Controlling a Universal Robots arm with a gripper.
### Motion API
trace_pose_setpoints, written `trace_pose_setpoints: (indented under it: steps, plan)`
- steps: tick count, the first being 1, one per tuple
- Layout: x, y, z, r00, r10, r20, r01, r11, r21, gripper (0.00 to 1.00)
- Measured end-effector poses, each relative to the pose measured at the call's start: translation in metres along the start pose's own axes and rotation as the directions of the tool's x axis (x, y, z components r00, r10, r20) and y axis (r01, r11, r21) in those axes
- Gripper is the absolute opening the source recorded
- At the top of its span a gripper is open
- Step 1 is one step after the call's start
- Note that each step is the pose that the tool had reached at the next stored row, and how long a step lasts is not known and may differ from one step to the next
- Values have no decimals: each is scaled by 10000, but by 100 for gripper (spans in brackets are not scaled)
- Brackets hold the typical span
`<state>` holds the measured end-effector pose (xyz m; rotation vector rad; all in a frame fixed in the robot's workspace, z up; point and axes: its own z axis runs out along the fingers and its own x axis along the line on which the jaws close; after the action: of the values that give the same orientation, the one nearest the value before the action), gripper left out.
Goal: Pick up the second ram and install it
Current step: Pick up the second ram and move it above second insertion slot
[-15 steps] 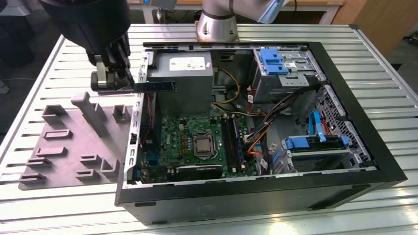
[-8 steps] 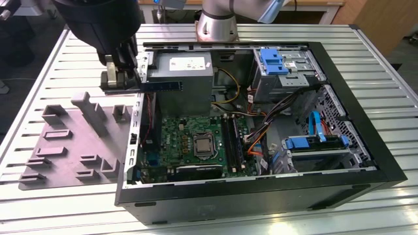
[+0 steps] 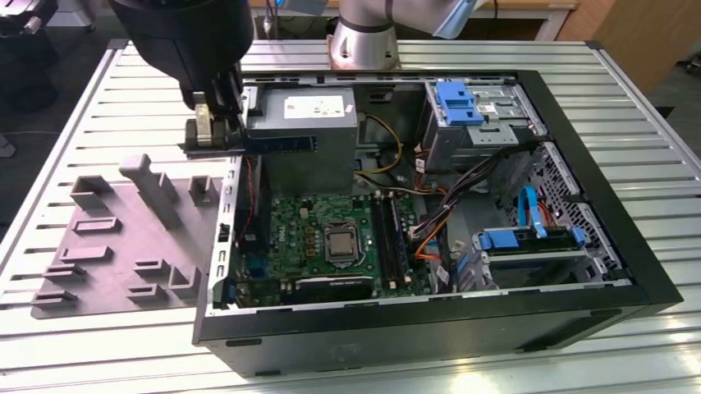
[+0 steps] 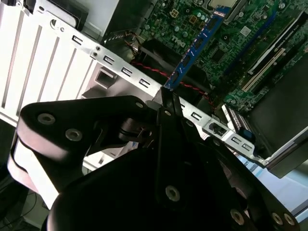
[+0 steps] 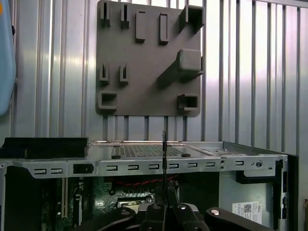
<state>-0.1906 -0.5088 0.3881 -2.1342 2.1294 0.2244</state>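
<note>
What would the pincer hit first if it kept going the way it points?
It points down. The pincer grips the second ram, which crosses above the computer case's slotted rear wall, so that wall's rim probably comes first; depth is unclear.

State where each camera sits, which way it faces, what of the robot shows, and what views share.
Exterior view: off the arm, above, looking down on the computer case; arm and hand show.
Second wrist view: at the wrist, looking along the hand to the motherboard.
First wrist view: at the wrist, looking over the case wall to the grey tray; hand shows.
Shared: all three show the second ram held in the hand.
</note>
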Motion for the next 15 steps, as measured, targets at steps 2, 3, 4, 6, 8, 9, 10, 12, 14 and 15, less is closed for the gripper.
trace_pose_setpoints:
  steps: [2,3,4,6,8,9,10,12,14,15]
  plan:
    - [0,-26,0,10000,-1,1,1,10000,0,12]
    - [0,-39,0,10000,0,1,0,10000,0,12]
    - [0,-52,-1,10000,0,1,0,10000,0,12]
    - [0,-79,-2,10000,1,0,-1,10000,0,12]
    - [0,-105,-2,10000,0,0,0,10000,0,12]
    - [0,-118,-2,10000,0,1,0,10000,1,12]
    - [0,-132,-2,10000,1,0,-1,10000,0,12]
    - [0,-159,-3,10000,1,0,-1,10000,0,12]
    - [0,-184,-4,10000,0,0,0,10000,0,12]
    - [0,-197,-3,10000,0,2,0,10000,1,12]
